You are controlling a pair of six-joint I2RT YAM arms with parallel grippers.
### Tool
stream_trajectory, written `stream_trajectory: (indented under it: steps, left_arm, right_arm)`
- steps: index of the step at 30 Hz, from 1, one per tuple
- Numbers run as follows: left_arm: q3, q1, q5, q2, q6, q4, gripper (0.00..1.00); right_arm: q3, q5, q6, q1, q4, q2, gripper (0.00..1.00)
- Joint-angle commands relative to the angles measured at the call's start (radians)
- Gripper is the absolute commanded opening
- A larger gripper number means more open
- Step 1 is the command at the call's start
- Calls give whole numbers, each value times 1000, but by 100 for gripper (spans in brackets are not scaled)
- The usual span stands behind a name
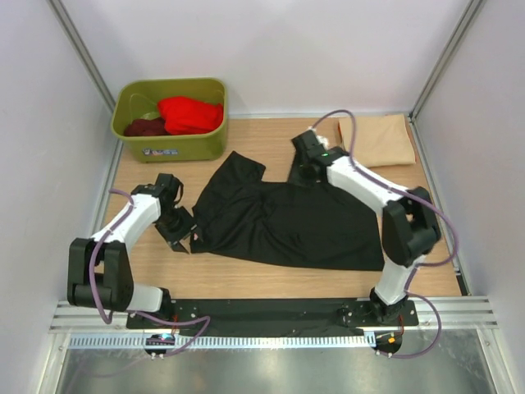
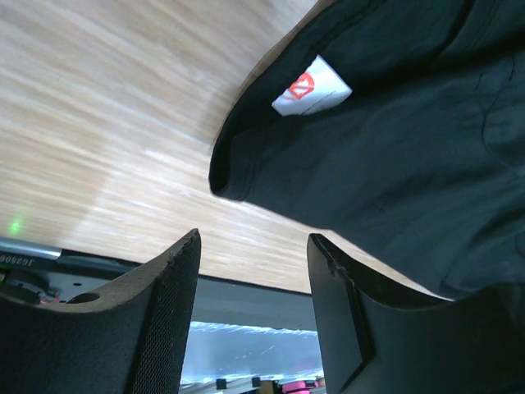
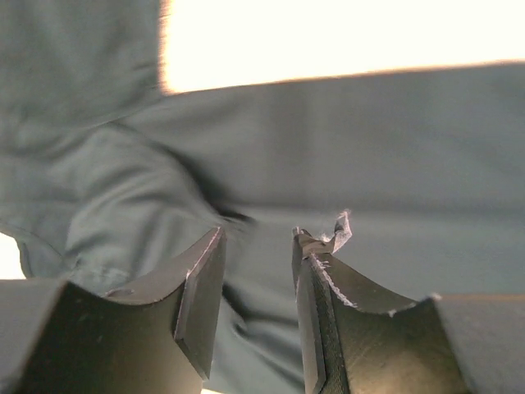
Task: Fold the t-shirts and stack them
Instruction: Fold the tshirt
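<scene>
A black t-shirt [image 1: 287, 217] lies spread and rumpled across the middle of the table. My left gripper [image 1: 179, 234] sits at its left edge, open and empty. In the left wrist view that gripper [image 2: 254, 246] hovers just short of the shirt's collar [image 2: 394, 164], where a white neck label [image 2: 312, 86] shows. My right gripper [image 1: 305, 171] is over the shirt's far edge. Its jaws [image 3: 258, 238] stand apart above the black cloth [image 3: 369, 148], gripping nothing. A folded beige t-shirt [image 1: 379, 139] lies at the back right. A red t-shirt [image 1: 190, 115] and a maroon one [image 1: 143, 127] are in the tub.
The olive-green tub [image 1: 172, 146] stands at the back left corner. Grey walls close the table on three sides. A black rail [image 1: 271, 313] with the arm bases runs along the near edge. Bare wood [image 1: 246, 275] shows in front of the black shirt.
</scene>
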Motion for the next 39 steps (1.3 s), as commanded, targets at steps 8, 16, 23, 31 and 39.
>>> stream_trajectory:
  steps: [8, 16, 23, 31, 39]
  left_arm:
    - [14, -2, -10, 86, -2, 87, 56]
    - [-2, -8, 16, 78, 4, 101, 54]
    - [-6, -9, 2, 135, 9, 126, 49]
    - [63, -9, -64, 172, 55, 80, 2]
    - [95, -9, -124, 193, 129, -3, 0]
  right_arm:
    - [-296, 98, 127, -301, -440, -378, 43]
    - [-399, 123, 160, -409, -531, -466, 39]
    - [-501, 134, 189, -422, -527, -485, 36]
    - [-601, 189, 194, -452, -441, -467, 31]
    - [-646, 278, 154, -475, -413, -409, 30]
